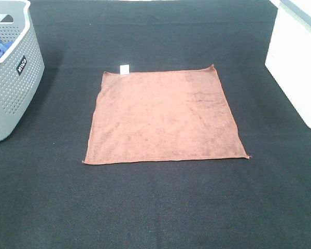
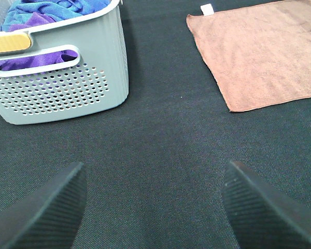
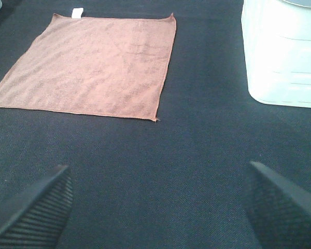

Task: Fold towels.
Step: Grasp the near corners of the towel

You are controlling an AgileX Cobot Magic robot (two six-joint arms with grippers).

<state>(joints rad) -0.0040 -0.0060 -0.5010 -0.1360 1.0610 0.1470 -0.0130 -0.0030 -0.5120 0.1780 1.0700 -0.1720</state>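
Observation:
A brown towel lies flat and unfolded in the middle of the black table, with a small white tag at its far left corner. It also shows in the left wrist view and the right wrist view. Neither arm shows in the exterior high view. My left gripper is open and empty, over bare table between the basket and the towel's near left corner. My right gripper is open and empty, over bare table short of the towel's near right corner.
A grey perforated basket stands at the far left and holds blue and purple towels. A white bin stands at the far right, also in the right wrist view. The black tabletop spreads in front of the towel.

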